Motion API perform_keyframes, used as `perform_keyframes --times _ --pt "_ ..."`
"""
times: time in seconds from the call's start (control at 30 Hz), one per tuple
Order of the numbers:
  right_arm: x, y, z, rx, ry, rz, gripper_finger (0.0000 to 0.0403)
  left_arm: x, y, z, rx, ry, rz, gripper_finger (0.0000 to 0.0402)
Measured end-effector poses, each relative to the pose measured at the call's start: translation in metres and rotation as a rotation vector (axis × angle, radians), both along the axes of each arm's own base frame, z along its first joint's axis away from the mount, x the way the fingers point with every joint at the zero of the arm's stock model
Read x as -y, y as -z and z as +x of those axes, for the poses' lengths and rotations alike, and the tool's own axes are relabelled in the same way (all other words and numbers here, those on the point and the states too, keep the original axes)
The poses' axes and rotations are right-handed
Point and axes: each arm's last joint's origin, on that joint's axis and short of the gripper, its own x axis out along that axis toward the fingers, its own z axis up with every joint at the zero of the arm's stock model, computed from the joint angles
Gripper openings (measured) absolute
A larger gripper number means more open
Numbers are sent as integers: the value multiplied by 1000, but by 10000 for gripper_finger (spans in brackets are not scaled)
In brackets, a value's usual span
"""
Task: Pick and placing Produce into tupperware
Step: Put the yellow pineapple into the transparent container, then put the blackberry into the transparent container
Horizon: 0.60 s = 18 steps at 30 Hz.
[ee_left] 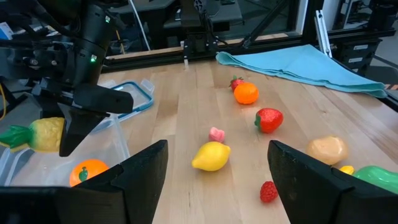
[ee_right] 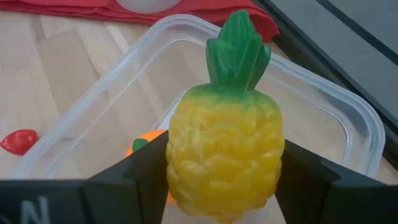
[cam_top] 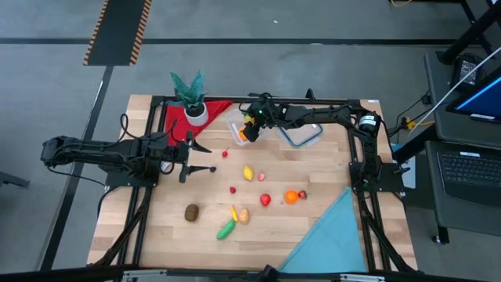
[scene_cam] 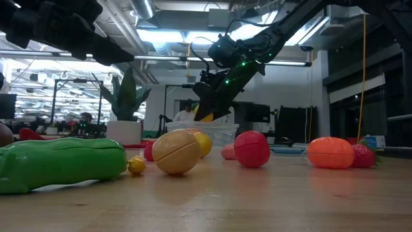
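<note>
1. Right wrist view: toy pineapple (ee_right: 225, 134) sits between the right gripper (ee_right: 225, 186) fingers, directly over the tupperware (ee_right: 348, 124). You're at the drop step.
2. Jaws look part-spread but both fingers touch the pineapple; call it held, on the edge of release.
3. An orange piece (ee_left: 87, 171) already lies inside the tub.
4. Next move: spread the fingers fully, let it fall clear of the rim, then lift straight up.
5. Left gripper (ee_left: 214, 180) hangs mid-table, jaws wide, nothing in them.
6. Loose produce for you to collect: lemon (cam_top: 248, 173), strawberry (cam_top: 265, 200), orange (cam_top: 290, 197), kiwi (cam_top: 192, 211), green pod (cam_top: 225, 229).
7. Lid (cam_top: 301, 135) lies just beside the tub; steer clear of it.
</note>
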Motion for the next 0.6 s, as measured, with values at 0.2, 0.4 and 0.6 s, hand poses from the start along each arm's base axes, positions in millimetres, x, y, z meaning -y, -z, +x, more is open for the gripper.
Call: perform_keyframes --times 0.2,0.4,0.6 --pt "1 0 -1 0 2 0 258 0 0 0 0 0 0 269" --pt "1 0 0 0 2 0 291 0 1 0 -7 0 -1 269" --pt "1 -1 0 -2 -12 -17 295 0 2 0 -19 0 -2 269"
